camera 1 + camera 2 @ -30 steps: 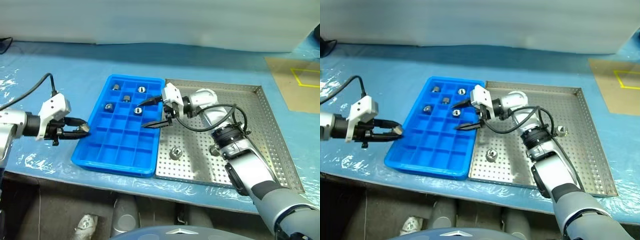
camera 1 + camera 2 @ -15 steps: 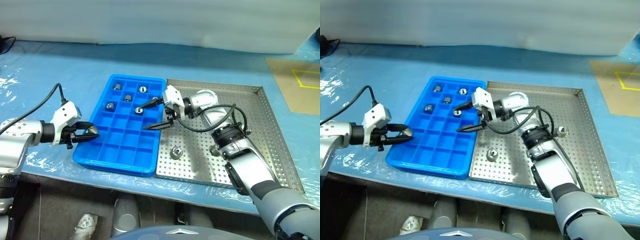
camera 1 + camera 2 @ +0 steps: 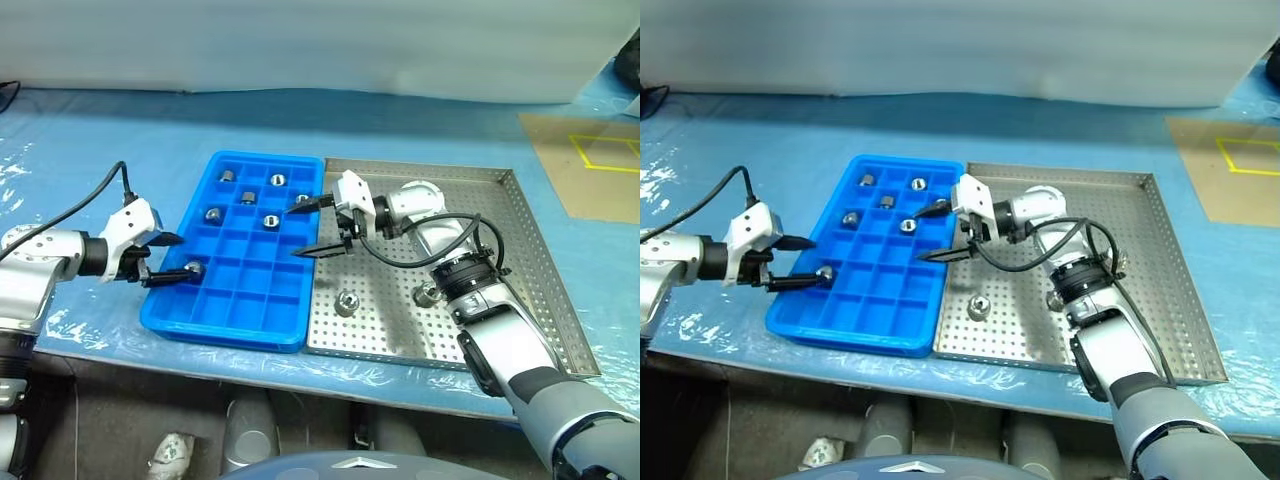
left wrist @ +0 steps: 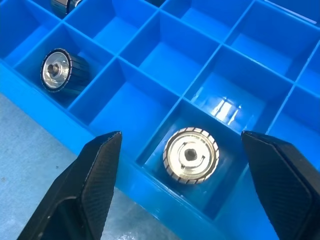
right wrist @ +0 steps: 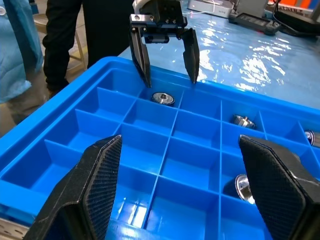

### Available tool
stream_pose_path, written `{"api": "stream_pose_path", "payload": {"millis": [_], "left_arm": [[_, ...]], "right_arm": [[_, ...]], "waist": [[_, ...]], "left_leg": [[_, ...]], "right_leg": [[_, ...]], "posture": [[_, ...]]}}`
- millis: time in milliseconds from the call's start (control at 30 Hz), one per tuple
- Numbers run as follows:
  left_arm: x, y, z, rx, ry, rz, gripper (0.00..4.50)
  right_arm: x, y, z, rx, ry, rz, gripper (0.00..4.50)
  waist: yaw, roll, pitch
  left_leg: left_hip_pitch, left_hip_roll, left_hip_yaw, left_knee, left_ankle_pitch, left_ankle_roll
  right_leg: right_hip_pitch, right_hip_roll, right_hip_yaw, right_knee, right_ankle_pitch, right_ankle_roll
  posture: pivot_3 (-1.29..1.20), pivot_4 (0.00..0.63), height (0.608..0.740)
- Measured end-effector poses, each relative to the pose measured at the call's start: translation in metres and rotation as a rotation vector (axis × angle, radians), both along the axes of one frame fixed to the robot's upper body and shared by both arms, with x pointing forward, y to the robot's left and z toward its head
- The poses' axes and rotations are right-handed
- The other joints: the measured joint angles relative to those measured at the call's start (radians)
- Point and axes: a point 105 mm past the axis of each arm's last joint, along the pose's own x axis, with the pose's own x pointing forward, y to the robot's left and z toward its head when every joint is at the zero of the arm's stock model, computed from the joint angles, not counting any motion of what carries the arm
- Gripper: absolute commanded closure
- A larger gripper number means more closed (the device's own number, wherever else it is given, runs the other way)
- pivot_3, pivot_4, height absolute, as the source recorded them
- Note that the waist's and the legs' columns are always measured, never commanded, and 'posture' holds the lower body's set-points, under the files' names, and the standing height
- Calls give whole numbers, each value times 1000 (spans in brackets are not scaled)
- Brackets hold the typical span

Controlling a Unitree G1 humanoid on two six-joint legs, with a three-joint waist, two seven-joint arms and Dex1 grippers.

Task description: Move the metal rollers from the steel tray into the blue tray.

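Left two-finger black gripper (image 3: pixel 172 256) hung spread apart at left edge of bright blue gridded plastic tray (image 3: pixel 262 300), gripping nothing. Shiny silver metal roller (image 4: pixel 191 156) sat loose in edge compartment between its fingertips. Six more rollers seen in far compartments, e.g. (image 3: pixel 213 213). Right gripper (image 3: pixel 318 226) spread wide over blue tray's right side, empty. Three rollers left on perforated square steel tray (image 3: pixel 530 262): one (image 3: pixel 347 301) near front, two (image 3: pixel 427 293) beside right forearm.
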Motion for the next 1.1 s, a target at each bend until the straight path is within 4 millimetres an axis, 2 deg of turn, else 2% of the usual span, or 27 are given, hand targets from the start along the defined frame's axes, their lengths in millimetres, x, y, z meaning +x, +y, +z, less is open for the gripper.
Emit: {"api": "stream_pose_path", "payload": {"millis": [100, 200, 300, 333, 567, 733, 800, 933, 1100], "left_arm": [[12, 1, 12, -2, -21, 7, 440], [30, -7, 41, -31, -90, -17, 440], [49, -34, 64, -86, -142, -103, 440], [52, -42, 66, -96, -144, -131, 440], [75, -112, 52, -118, -74, -364, 440], [78, -156, 45, -103, -59, -524, 440], [74, -169, 41, -106, -39, -586, 440], [62, -183, 33, -77, 17, -706, 440], [47, -189, 28, 31, 17, -840, 440]], "right_arm": [[1, -4, 0, -5, -1, -12, 645], [3, -11, 5, -3, -20, -35, 645], [8, -25, 8, -4, -34, -97, 645], [9, -28, 9, -3, -41, -113, 645], [2, -72, -3, -25, -20, -297, 645], [-5, -99, 3, -22, -42, -431, 645], [-9, -111, 3, -22, -38, -488, 645], [-23, -121, -3, -19, -12, -551, 645], [-36, -127, -13, -20, 30, -607, 645]], "waist": [[1, 0, 0], [3, 0, 0], [2, -1, 0], [-1, -1, 0], [-28, -1, 0], [-60, -2, 0], [-72, -2, 0], [-97, -2, 0], [-115, -2, 0]], "left_leg": [[-2, 0, 0, 0, 0, 0], [-3, -1, 0, 2, 0, 0], [-3, -2, 0, 4, 0, 1], [-3, -3, 0, 5, 0, 1], [-3, -2, 0, 4, -1, 2], [-2, -4, 1, 5, -2, 5], [-2, -4, 2, 6, -3, 6], [-1, -4, 3, 6, -3, 7], [2, -4, 6, 7, -4, 7]], "right_leg": [[0, 0, -1, 0, 0, 0], [0, -1, -1, -1, 0, 0], [2, -1, -1, -1, 0, 0], [2, -1, 0, -1, 0, 0], [2, 0, 1, -2, 3, 5], [3, 1, 4, -3, 5, 8], [3, 0, 5, -3, 6, 9], [3, 1, 7, -4, 5, 8], [4, 1, 12, -4, 4, 7]], "posture": [[185, 150, 740], [119, 150, 740], [54, 150, 740], [43, 150, 740], [-141, 150, 740], [-252, 150, 740], [-287, 150, 740], [-331, 150, 740], [-352, 150, 740]]}}
